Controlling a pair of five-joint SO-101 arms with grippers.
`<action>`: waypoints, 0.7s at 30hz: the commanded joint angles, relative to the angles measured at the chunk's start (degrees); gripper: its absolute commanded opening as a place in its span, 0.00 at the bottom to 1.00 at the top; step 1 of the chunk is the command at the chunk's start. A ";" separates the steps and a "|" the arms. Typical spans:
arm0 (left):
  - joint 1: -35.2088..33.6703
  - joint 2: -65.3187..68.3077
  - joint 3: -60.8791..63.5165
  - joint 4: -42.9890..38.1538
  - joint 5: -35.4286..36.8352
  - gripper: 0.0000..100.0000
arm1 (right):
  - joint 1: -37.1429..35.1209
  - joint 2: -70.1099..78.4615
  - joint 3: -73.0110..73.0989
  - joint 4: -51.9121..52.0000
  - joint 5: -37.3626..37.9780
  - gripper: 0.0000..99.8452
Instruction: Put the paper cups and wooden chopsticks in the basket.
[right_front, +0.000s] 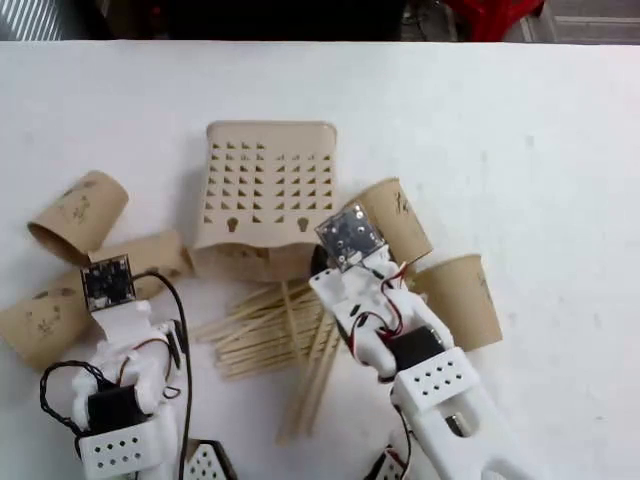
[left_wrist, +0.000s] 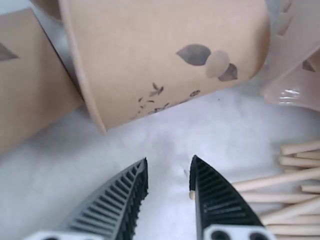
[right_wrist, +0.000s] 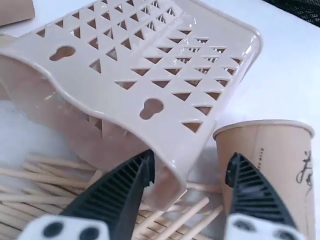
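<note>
Fingers (right_wrist: 125, 185) of the right gripper (right_wrist: 191, 159) wide around the basket (right_wrist: 150, 65) corner, left gripper (left_wrist: 169, 160) ajar near a cup (left_wrist: 165, 55).

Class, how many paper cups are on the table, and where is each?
5. Left of the basket: top-left cup, bottom-left cup, and middle cup beside the basket. Right of it: upper-right cup by the basket's corner, lower-right cup nearer the arms. An arm could hide another.

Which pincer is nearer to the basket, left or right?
Right. The right pincer is open at a corner of the basket; the left pincer is farther off, open before a paper cup lying beside the basket.
</note>
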 joint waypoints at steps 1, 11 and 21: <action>-0.57 -0.40 -0.18 0.18 -0.44 0.15 | 0.40 0.57 -2.29 -5.14 0.09 0.24; -0.57 -0.40 -0.18 0.18 -0.44 0.15 | 0.48 15.60 -2.20 -20.18 0.09 0.24; -0.57 -0.40 -0.18 0.18 -0.44 0.15 | 2.86 24.04 -2.99 -32.57 -0.35 0.03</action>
